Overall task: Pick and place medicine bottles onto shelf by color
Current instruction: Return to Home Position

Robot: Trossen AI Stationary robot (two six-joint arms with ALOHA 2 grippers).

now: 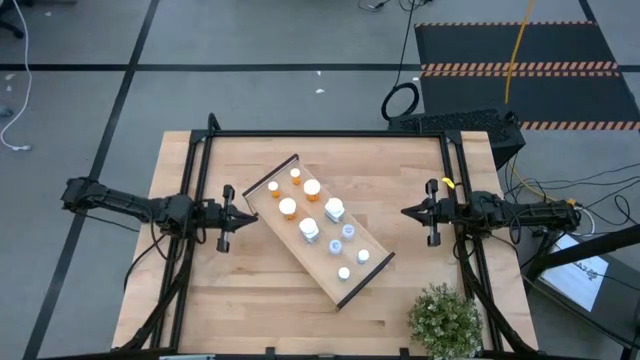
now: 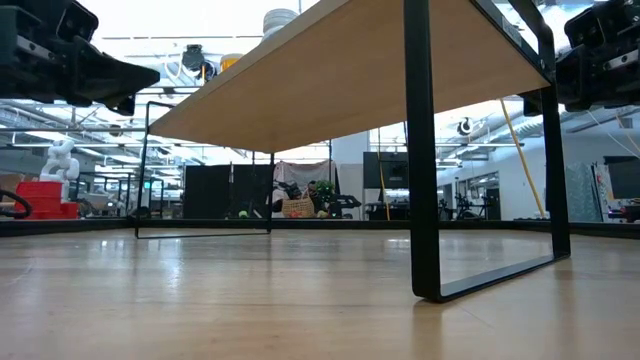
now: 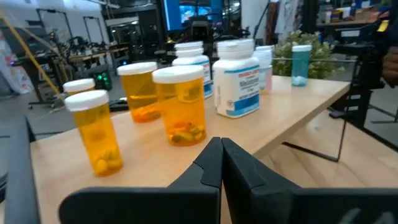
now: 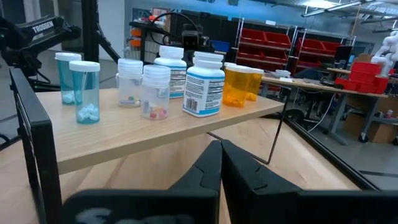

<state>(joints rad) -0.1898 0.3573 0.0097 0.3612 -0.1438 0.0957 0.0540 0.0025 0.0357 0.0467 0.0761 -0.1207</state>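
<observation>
The shelf is a long light-wood board lying slantwise at the table's middle, raised on thin dark end frames. The medicine bottles stand upright on it. The orange ones are grouped at its far-left end, and the white, clear and pale-blue ones run toward its near-right end. My left gripper is shut and empty just left of the shelf, and orange bottles stand ahead of it. My right gripper is shut and empty right of the shelf, facing the pale-blue bottles and a white bottle.
A potted green plant stands at the table's near right corner. A black frame runs along the table's far edge and down both sides, under the arms. Bare wood lies between each gripper and the shelf and along the near edge.
</observation>
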